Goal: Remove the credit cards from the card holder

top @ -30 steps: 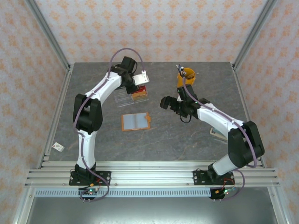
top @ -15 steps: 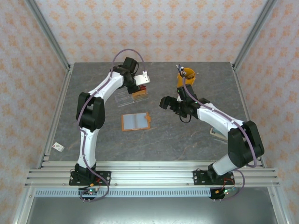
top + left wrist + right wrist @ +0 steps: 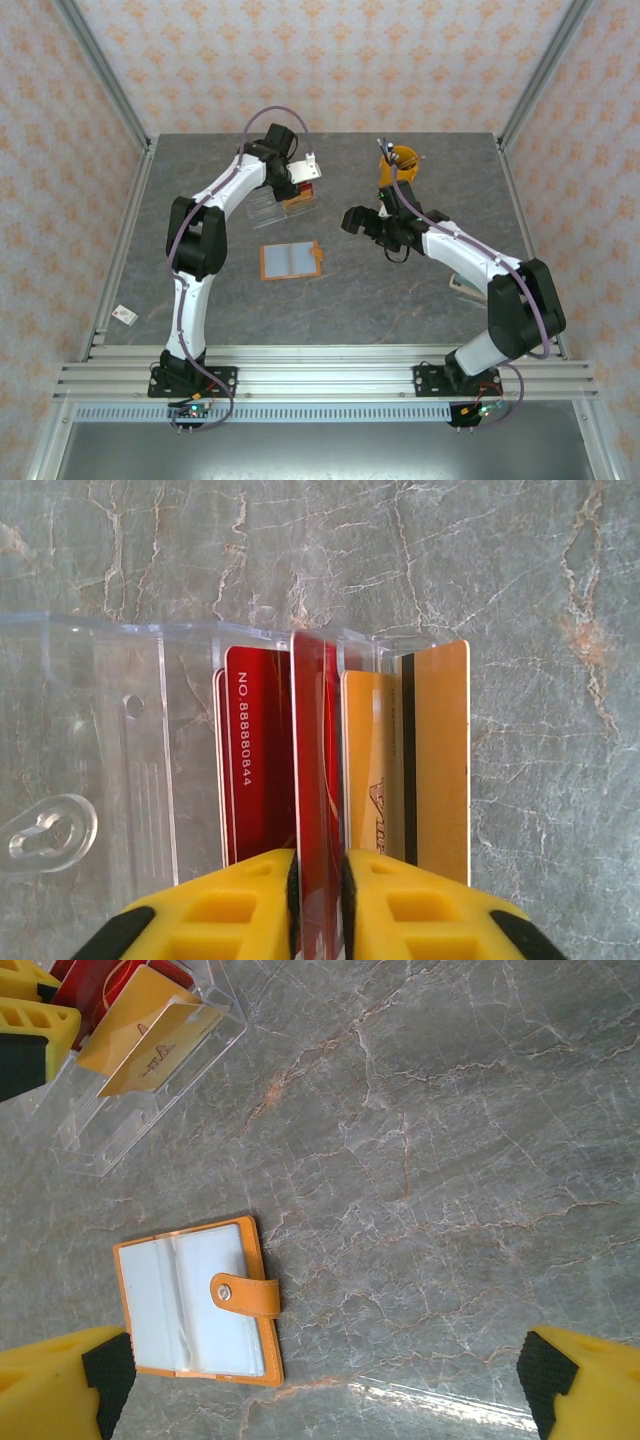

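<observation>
From above, the orange card holder [image 3: 291, 260] is lying open, grey-blue inside showing, just left of the right hand [image 3: 351, 218]. Left wrist: the left hand [image 3: 318, 865] is letting go of a red card [image 3: 318, 770] standing upright in a clear tray [image 3: 100, 730]. Right wrist: the right hand is hanging spread wide.

Bright, even, sharp; faint shadows

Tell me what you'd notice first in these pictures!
The yellow-fingered left gripper is releasing a thin red plastic card on edge at the clear acrylic tray toward the table's far side, where more red and gold cards stand. Mid-table on the grey stone-look table lies the small orange bifold card holder, open and flat, pale inner pockets showing. The right gripper hangs open above the table.
</observation>
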Motion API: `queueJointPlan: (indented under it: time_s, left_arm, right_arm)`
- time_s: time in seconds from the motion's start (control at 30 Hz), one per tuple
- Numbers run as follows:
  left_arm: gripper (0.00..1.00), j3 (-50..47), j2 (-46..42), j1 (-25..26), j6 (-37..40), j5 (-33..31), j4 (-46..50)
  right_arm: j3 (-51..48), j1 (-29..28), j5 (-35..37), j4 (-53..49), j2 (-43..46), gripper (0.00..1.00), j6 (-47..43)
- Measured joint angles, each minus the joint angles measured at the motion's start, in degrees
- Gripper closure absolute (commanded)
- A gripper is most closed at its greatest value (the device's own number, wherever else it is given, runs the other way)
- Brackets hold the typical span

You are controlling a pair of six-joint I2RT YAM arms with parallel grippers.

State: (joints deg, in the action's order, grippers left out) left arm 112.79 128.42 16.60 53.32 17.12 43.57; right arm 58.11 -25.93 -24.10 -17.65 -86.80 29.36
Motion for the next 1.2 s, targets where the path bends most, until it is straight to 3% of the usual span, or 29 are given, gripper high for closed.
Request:
queueJointPlan:
  time_s: [0.3, 0.47, 0.67, 0.87, 1.1, 1.2]
  left_arm:
    - [0.71, 0.0, -0.4, -1.0, -2.5, 1.7, -1.3]
    - [0.72, -4.2, -6.0, -2.9, -7.3, 4.0, -4.6]
    - [0.71, -14.2, -20.2, -5.5, -21.2, 3.3, -13.1]
    - [0.65, -28.5, -33.2, -6.5, -36.8, 0.3, -20.1]
    - [0.59, -46.2, -43.1, -6.5, -56.7, -5.6, -22.4]
    - [0.58, -49.4, -45.5, -6.5, -63.2, -8.2, -20.2]
  right_arm:
    - [0.0, 0.0, -0.3, 0.0, 0.0, 0.00, 0.0]
    - [0.0, 0.0, -0.4, 0.0, 0.0, 0.03, 0.0]
    - [0.0, -0.6, -1.4, 0.1, -1.4, 0.07, 0.5]
    - [1.4, -5.4, -0.8, 0.1, -4.9, 0.12, 1.0]
    - [3.7, -12.5, -0.5, 2.2, -11.2, 0.28, 3.7]
    - [4.4, -14.6, -0.3, 3.2, -13.8, 0.37, 5.1]
